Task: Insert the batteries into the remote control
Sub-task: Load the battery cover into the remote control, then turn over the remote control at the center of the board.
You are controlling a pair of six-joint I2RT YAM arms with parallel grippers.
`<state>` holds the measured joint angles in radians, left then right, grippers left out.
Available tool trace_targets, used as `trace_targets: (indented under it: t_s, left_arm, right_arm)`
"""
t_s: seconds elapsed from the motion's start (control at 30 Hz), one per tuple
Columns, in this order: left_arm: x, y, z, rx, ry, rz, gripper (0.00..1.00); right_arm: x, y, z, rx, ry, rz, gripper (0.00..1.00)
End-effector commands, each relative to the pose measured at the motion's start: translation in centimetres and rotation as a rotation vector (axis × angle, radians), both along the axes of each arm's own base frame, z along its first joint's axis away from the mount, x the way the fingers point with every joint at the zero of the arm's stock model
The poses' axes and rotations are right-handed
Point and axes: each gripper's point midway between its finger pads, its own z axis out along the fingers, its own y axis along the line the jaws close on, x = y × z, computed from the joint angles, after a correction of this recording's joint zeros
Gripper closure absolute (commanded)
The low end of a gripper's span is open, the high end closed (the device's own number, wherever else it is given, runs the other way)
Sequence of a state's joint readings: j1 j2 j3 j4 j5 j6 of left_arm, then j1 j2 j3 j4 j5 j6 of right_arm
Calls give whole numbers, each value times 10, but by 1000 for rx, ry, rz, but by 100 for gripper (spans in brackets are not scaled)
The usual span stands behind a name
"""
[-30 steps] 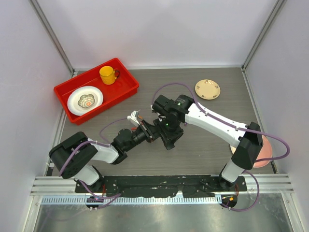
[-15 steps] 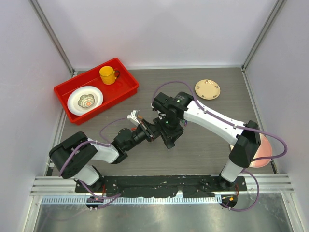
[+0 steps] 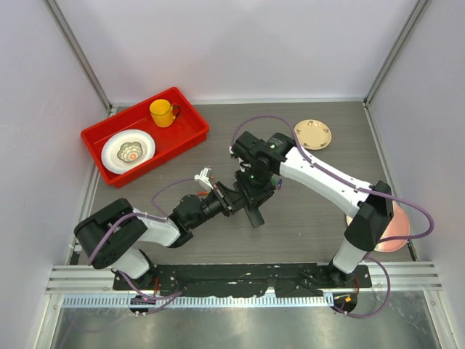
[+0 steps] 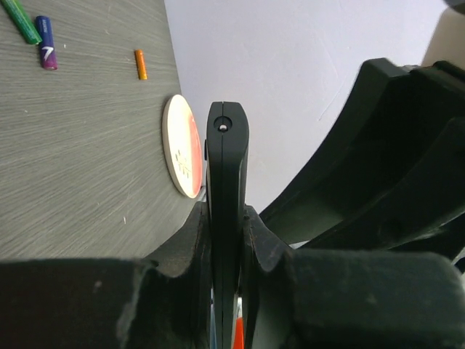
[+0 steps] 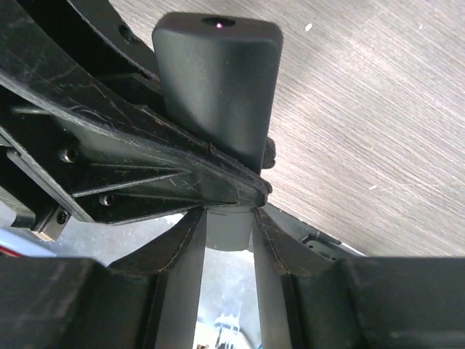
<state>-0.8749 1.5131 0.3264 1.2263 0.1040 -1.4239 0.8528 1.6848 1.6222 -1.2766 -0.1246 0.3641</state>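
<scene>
My left fingers (image 4: 190, 236) are clenched on the remote control (image 4: 227, 167), held edge-on. My right fingers (image 5: 182, 254) flank its end; I cannot tell whether they grip it. Several batteries (image 4: 45, 52) lie loose on the desk (image 4: 87, 145), so loading seems barely begun.

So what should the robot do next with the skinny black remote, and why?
Probably close the right gripper snugly on the slim black plastic remote control. The left gripper clamps it, the right fingers flank it, and the thin little batteries lie loose on the grey table.
</scene>
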Motion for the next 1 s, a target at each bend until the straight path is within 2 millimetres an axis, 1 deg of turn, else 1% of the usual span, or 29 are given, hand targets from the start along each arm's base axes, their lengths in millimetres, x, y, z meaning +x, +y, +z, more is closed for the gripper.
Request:
trace_targets:
  t_s: [0.0,0.13,0.2,0.23,0.27,0.3,0.33,0.37,0.4,0.43,0.47,0.5,0.53,0.57,0.6,0.63,0.67,0.7,0.73,0.77,0.8,0.83,0.87,0.9,0.93,0.97]
  left_arm:
    - [-37,-11,73,-207,-169,-159,100]
    - [-34,-10,70,-194,-175,-137,100]
    - [-30,-9,66,-168,-185,-117,100]
    - [-30,-9,63,-152,-185,-114,100]
    - [-26,-8,60,-127,-179,-106,100]
    - [-19,-4,55,-87,-183,-82,100]
    - [-17,-3,53,-76,-180,-76,100]
    - [-11,0,47,-47,-176,-58,100]
    - [-8,3,47,-40,-177,-49,100]
    - [-5,4,45,-27,-171,-43,100]
    - [2,8,39,3,-165,-28,100]
    - [5,9,35,25,-162,-24,100]
    - [8,11,36,41,-164,-21,100]
    - [15,13,22,114,-115,-19,100]
    - [19,15,14,183,-131,-17,100]
    - [20,16,8,242,-130,-19,100]
    - [25,22,-6,378,-78,-11,100]
    - [27,28,-15,477,-67,-8,100]
    - [31,36,-24,611,-116,-15,100]
    - [29,47,-35,747,-60,-31,100]
    - [37,64,-45,861,-34,17,100]
    - [41,79,-53,984,-45,32,100]
    - [38,95,-56,1100,-4,23,100]
    - [46,110,-64,1208,6,57,100]
    - [49,121,-67,1288,14,71,100]
    - [52,133,-62,1379,3,61,100]
  right_arm:
    - [53,28,15,107,-194,-40,99]
    - [48,30,22,141,-194,-25,99]
    - [43,30,33,173,-198,-17,92]
    - [40,28,36,175,-196,-11,84]
    - [39,25,40,175,-201,-11,81]
    - [33,14,56,188,-234,-21,74]
    - [30,10,60,191,-241,-25,72]
    - [27,6,62,190,-243,-26,70]
    - [25,2,68,199,-254,-43,69]
    - [24,-5,79,213,-292,-62,68]
    - [22,-9,82,219,-308,-75,67]
    - [23,-13,85,225,-326,-108,67]
    - [28,-28,97,225,-411,-166,67]
    - [37,-30,103,250,-471,-209,67]
    - [37,-37,88,224,-483,-242,67]
    - [39,-42,88,245,-507,-299,67]
    - [44,-43,101,316,-578,-340,68]
    - [41,-47,79,301,-565,-353,68]
    - [41,-48,75,321,-569,-385,68]
    - [45,-48,75,351,-600,-414,69]
    - [40,-56,62,346,-600,-424,70]
    - [39,-58,58,354,-606,-435,70]
    - [39,-59,57,373,-615,-453,70]
    - [36,-65,50,360,-619,-459,70]
    - [35,-69,48,355,-623,-464,70]
    - [34,-73,44,338,-623,-468,70]
